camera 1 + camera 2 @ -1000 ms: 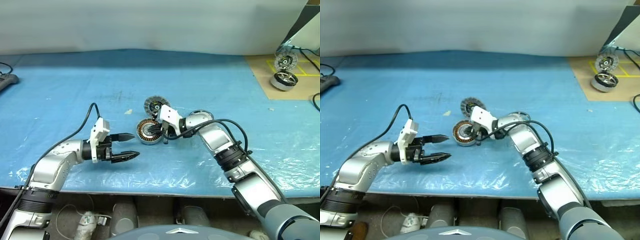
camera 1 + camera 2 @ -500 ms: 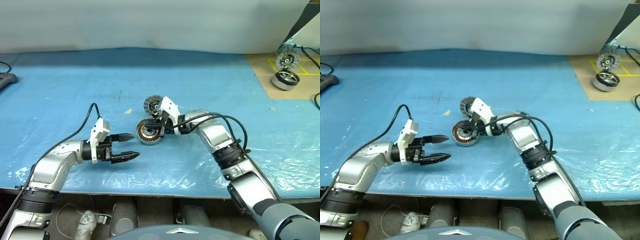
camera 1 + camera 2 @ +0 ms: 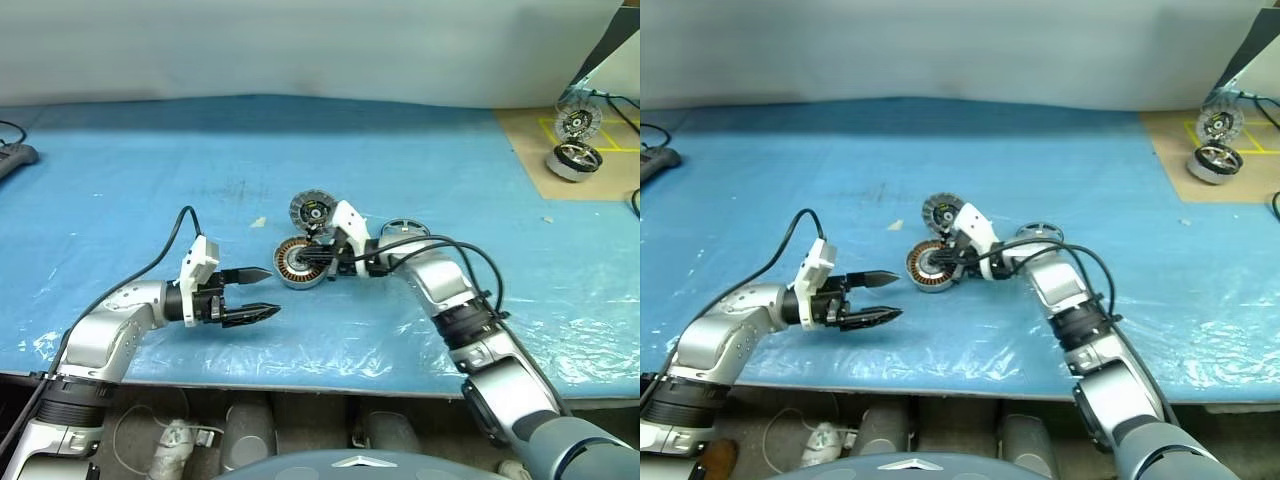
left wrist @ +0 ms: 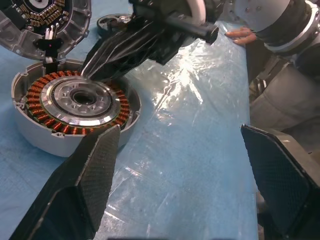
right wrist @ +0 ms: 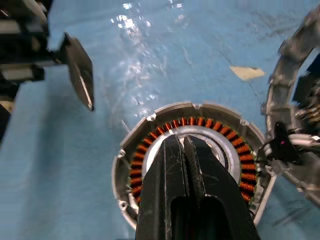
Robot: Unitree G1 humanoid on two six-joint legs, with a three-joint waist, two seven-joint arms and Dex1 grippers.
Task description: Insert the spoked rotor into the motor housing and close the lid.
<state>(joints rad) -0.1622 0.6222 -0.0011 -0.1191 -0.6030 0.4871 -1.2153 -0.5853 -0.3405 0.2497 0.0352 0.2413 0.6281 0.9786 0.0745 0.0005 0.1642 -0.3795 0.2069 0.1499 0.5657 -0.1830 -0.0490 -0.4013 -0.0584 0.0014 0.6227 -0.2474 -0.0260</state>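
Two end effectors seen: right end effector (image 5: 186, 145) closed, empty, poised over round silver-grey motor housing (image 3: 298, 263) on bench; finned silver lid (image 3: 311, 211) raised behind; left end effector (image 3: 262, 292) spread open, nearby.

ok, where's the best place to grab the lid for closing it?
Take the lid by its free top rim, coming from above. It stands nearly upright on the far side of the motor housing, inner face toward the robot. Its lower edge is joined to the housing's rim, so only the upper edge is exposed and can swing down.
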